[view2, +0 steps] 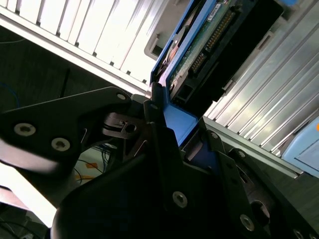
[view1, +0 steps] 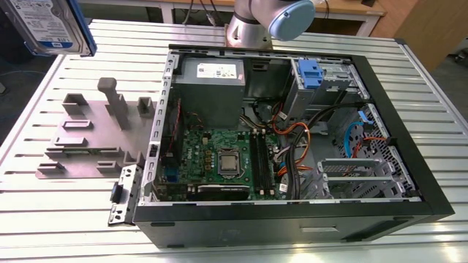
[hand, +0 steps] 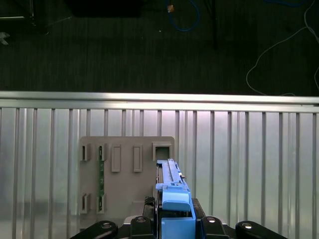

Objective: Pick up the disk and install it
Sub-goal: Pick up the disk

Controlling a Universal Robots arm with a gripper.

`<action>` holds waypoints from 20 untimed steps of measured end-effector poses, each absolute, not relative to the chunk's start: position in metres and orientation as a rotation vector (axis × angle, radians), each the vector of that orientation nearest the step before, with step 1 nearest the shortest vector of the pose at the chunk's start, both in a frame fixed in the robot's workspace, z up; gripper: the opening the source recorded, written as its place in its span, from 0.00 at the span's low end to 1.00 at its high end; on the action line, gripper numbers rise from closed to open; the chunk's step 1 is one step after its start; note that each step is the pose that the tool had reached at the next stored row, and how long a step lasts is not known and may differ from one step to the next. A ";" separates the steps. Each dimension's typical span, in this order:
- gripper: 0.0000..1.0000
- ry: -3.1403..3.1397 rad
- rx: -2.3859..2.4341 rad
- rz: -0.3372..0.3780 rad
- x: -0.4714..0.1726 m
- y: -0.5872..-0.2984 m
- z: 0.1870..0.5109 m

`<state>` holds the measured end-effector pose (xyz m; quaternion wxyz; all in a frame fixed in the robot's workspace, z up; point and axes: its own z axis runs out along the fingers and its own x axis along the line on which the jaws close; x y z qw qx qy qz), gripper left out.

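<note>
At the exterior view's far left, the disk [view1: 52, 24] hangs in the upper corner. Its label face is turned to the camera, a blue rail runs down its edge, and it is well clear of the slatted metal table [view1: 66, 219]. Below it a grey fixture plate [view1: 87, 145] lies on the table, with upright posts and slots. Further right sits the open computer case [view1: 292, 224]. Inside are the grey power supply [view1: 212, 87] (the box with the small white sticker), then the green motherboard [view1: 219, 159], then the blue latch [view1: 310, 74] by the drive bays. The arm's base [view1: 252, 24] stands behind the case.

The wrist views add the grip itself. In the second wrist view the gripper [view2: 179, 122] has its dark fingers [view2: 162, 144] pressed onto the disk's [view2: 209, 45] blue rail, jaws pinching it, and the circuit board and connector side are exposed. In the first wrist view the disk [hand: 172, 184] appears edge-on in the gripper [hand: 174, 214], above the fixture plate [hand: 124, 169] and table [hand: 249, 149].
</note>
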<state>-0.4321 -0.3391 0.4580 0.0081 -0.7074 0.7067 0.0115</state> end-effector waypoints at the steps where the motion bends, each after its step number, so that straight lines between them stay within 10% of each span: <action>1: 0.36 2.209 -2.211 0.036 -0.432 -0.339 0.458; 20: 0.36 2.209 -2.211 0.036 -0.432 -0.339 0.472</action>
